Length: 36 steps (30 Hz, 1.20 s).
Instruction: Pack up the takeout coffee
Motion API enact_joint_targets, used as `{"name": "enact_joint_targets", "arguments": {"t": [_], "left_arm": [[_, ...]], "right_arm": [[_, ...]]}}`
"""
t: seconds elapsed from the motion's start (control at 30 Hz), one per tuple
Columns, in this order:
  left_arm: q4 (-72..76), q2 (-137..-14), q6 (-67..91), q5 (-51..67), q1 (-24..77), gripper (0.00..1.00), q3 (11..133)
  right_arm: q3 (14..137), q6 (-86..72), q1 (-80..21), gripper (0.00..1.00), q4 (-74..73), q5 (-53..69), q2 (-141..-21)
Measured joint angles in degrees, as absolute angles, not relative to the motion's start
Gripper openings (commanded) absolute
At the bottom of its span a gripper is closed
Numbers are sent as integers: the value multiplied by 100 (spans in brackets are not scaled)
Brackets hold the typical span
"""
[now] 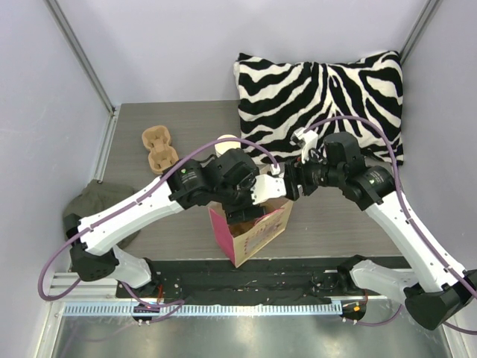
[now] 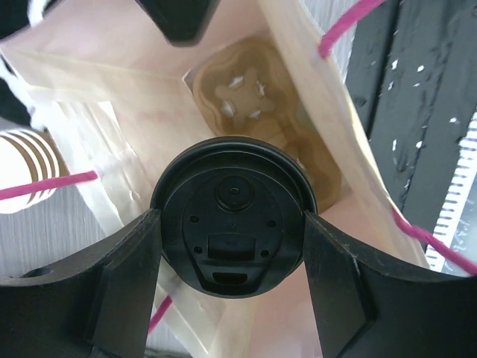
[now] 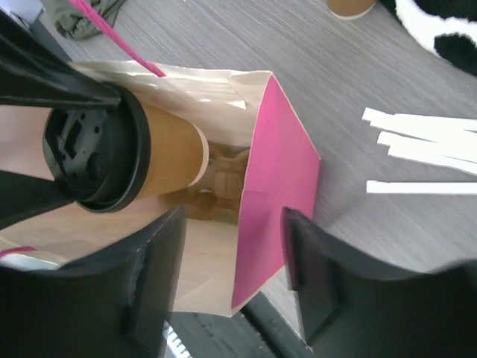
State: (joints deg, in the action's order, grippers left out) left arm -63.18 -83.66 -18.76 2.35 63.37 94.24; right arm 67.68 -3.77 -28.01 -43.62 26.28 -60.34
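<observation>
The left tool is closed on the kraft-brown cup, one finger on either side at its black lid. It holds the cup lid-up over the open mouth of the paper bag, probably so the cup can go straight down without tipping. The cup's lower end looks to be inside the rim. At the bottom of the bag lies a moulded-pulp carrier, almost directly under the cup and likely meant to seat it. The right tool stands wide and holds nothing; its fingers straddle the bag's pink side wall without pinching it, apparently to steady the bag and keep its mouth open. So the cup sits squarely between the left tool's fingers, just beside the right tool across that wall, while a stack of nested paper cups waits on the desk just outside the bag
</observation>
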Motion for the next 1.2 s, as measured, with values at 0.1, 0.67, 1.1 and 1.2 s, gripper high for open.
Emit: {"name": "enact_joint_targets", "arguments": {"t": [0.1,0.67,1.1,1.2], "left_arm": [[-6243,-8219,-1946,399,6337,54,9426],[-6416,-8147,-2368,1066,6337,54,9456],[-6451,-8123,-2436,1068,6326,54,9233],[-6455,-8047,-2416,1007,6318,54,9131]], "right_arm": [[6925,-211,-2801,79,-4495,2569,-6053],[8241,2209,-2812,87,-4239,3828,-7596],[8527,3365,-3568,54,-4418,4171,-8202],[8471,3435,-3682,26,-4410,4073,-8202]]}}
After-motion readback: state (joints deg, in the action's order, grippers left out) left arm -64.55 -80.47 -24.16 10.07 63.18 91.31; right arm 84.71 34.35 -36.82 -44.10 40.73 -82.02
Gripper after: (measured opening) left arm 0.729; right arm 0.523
